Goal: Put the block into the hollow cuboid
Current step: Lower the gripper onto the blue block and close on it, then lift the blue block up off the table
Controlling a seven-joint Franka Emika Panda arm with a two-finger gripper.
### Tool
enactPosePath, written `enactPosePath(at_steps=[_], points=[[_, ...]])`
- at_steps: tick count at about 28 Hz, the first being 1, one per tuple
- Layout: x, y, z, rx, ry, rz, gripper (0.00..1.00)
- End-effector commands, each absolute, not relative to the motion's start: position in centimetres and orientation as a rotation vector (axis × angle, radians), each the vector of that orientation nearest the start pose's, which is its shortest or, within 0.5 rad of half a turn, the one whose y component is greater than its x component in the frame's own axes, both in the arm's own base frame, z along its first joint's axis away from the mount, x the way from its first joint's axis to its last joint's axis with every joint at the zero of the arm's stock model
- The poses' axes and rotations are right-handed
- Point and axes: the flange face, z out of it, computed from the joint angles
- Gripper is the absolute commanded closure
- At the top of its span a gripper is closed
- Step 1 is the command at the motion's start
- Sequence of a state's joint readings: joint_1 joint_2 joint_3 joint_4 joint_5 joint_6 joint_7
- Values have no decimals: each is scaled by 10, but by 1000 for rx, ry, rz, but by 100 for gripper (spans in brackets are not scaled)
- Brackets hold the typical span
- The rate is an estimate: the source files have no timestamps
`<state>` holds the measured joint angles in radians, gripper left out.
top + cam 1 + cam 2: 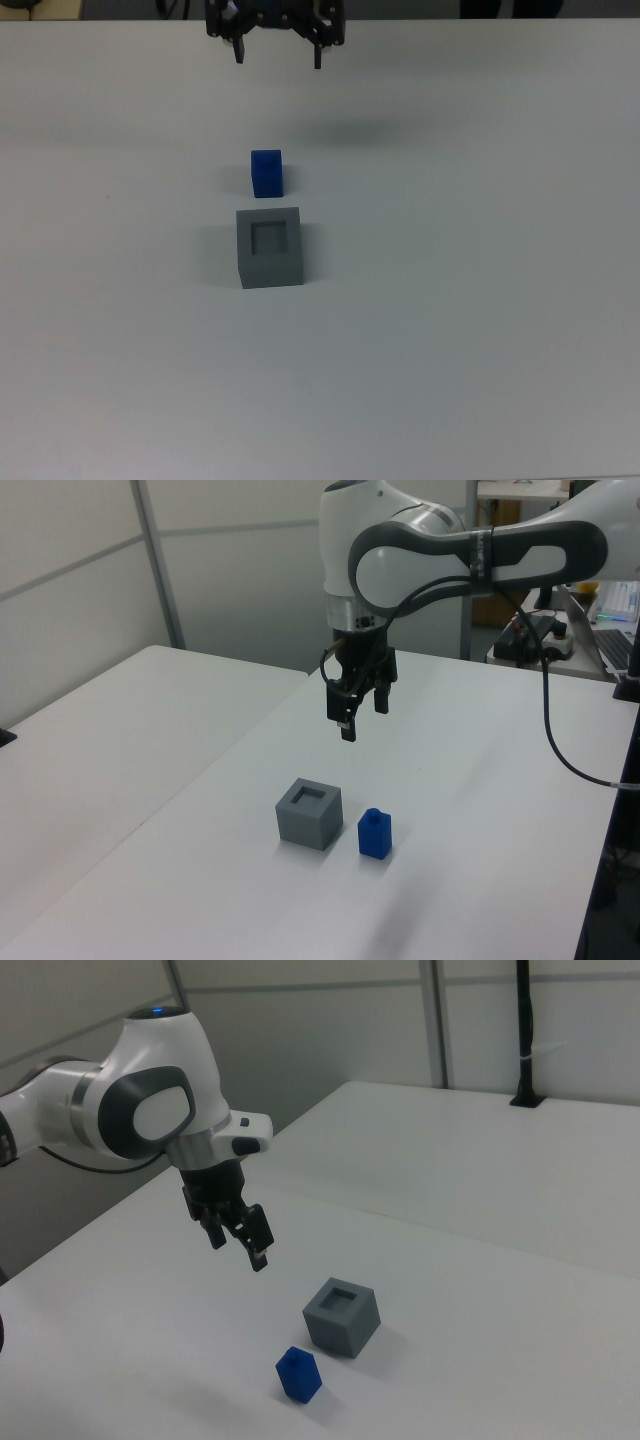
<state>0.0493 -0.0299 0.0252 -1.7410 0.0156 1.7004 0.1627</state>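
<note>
Top view: blue block (267,173) stands on worktop (480,330) just beside grey hollow cuboid (269,247), not touching. Recess empty. Gripper (278,55) hangs high, well apart, fingers spread, holds nothing. Grasp, lift, insertion all left.

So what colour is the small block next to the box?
Bright blue; the block shows best in the top view.

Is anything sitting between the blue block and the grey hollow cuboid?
No. In the top view only a narrow strip of bare white table separates the block from the hollow cuboid; the left view shows them apart too.
</note>
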Motion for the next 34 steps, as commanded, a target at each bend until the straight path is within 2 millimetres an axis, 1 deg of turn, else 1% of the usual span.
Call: enactPosePath(at_steps=[1,5,6,9,10,11,15,16,20,21,23,25,27,30,31,32,34], points=[[566,34,563,-3126,98,-129,0],[565,26,542,-3127,112,-122,0],[562,27,528,-3130,105,-84,0],[559,30,508,-3132,99,-62,0],[558,30,499,-3132,99,-59,0],[555,32,482,-3133,96,-74,0],[550,34,448,-3135,94,-113,0],[547,33,432,-3146,85,-122,0],[543,32,402,-3154,79,-122,0],[542,32,387,-3157,75,-108,0],[541,31,373,-3165,65,-92,0],[542,30,361,-3175,59,-76,0],[545,29,350,-3176,94,-68,0],[547,29,342,-3175,128,-66,0],[548,29,341,-3174,133,-71,3],[549,29,342,-3172,142,-80,11],[550,29,343,-3172,143,-83,18]])
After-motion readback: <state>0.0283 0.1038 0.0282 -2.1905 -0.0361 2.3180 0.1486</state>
